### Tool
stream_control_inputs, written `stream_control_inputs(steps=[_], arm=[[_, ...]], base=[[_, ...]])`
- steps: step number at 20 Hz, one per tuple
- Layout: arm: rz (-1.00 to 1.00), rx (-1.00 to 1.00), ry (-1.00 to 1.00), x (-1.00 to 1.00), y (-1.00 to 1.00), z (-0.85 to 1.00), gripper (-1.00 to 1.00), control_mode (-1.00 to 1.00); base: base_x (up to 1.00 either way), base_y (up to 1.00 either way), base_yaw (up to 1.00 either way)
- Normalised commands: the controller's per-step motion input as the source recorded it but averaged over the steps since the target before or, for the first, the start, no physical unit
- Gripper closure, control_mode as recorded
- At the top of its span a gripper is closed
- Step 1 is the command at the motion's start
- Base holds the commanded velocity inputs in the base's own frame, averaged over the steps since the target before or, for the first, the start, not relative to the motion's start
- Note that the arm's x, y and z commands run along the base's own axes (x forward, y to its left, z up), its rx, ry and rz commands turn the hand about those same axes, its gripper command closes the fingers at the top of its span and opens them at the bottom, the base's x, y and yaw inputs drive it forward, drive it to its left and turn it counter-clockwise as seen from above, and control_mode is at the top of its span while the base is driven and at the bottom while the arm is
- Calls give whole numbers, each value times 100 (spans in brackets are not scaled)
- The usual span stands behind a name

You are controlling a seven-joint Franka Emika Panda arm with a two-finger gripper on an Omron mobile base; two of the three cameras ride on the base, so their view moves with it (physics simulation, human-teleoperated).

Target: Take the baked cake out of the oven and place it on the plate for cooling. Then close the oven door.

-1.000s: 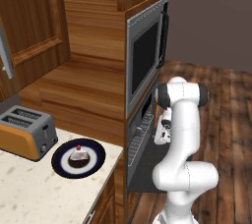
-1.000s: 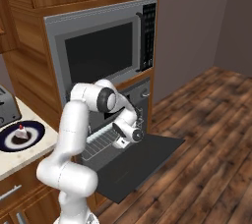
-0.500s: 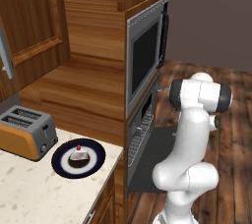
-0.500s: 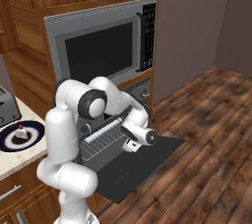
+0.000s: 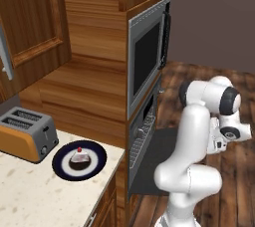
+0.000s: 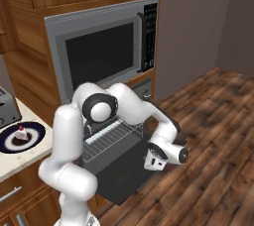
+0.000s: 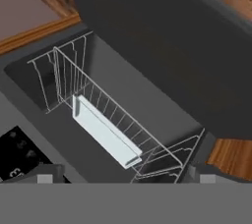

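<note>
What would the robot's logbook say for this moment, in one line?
cake: on plate | oven door: open | gripper: open, empty, above door

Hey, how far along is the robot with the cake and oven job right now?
Done: the small white-frosted cake slice with a cherry sits on the round navy-rimmed plate on the counter. In hand: the open, empty gripper hangs over the dark grey drop-down oven door. Left: that door lies open and needs closing.
</note>
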Motion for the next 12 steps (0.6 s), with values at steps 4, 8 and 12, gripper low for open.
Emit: stream_control_inputs(steps=[4,8,12], arm=[[30,0,-18,-49,-86,-69,-100,-100],[28,0,-15,-9,-53,-74,-100,-100],[25,0,-18,1,-25,-98,-100,-100]], base=[[0,0,0],[0,0,0],[0,0,0]])
